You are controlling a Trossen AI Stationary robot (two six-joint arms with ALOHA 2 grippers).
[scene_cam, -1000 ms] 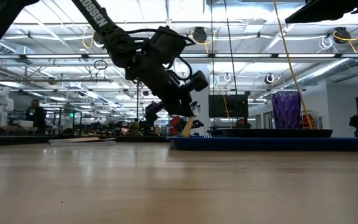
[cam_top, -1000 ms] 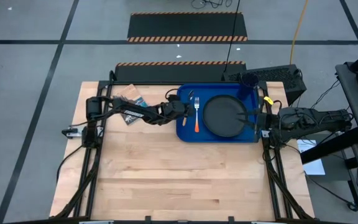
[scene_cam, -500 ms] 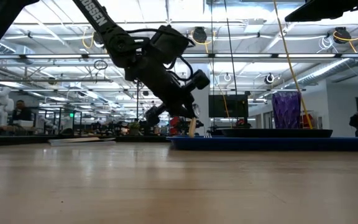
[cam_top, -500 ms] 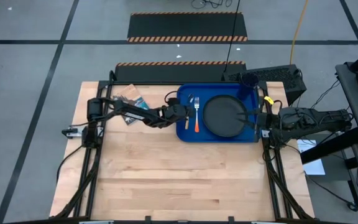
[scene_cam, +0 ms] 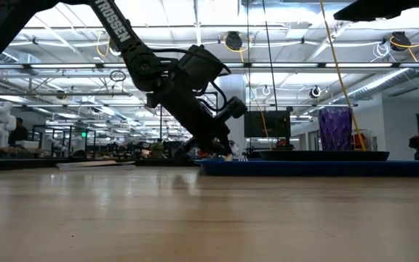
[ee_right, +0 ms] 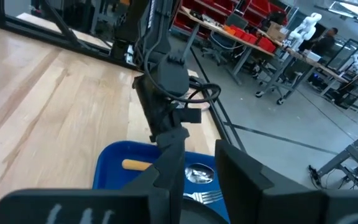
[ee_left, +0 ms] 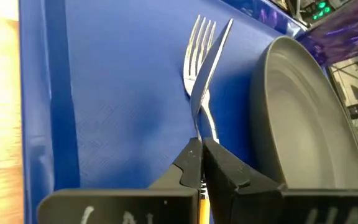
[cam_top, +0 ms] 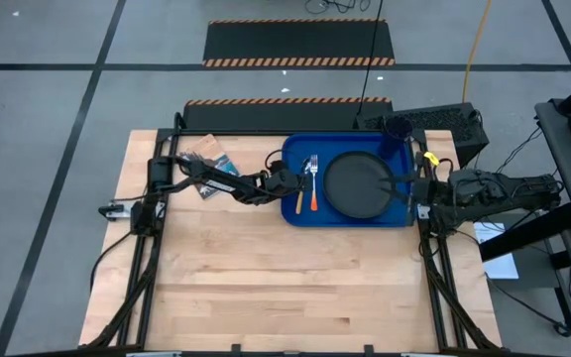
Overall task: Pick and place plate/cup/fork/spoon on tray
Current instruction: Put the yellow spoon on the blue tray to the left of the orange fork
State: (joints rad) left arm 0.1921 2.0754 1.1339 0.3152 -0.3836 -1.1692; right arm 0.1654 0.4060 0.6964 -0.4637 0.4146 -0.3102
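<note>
Blue tray (ee_left: 104,93), spoon (ee_left: 207,68) pinched between left fingers (ee_left: 191,163)

Two dark jointed arms, black cables looped alongside, white lettering on one.

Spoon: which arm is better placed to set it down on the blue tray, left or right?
Left. The left gripper is shut on the spoon, low over the tray beside the fork. The right gripper waits at the tray's opposite edge, with the plate between.
</note>
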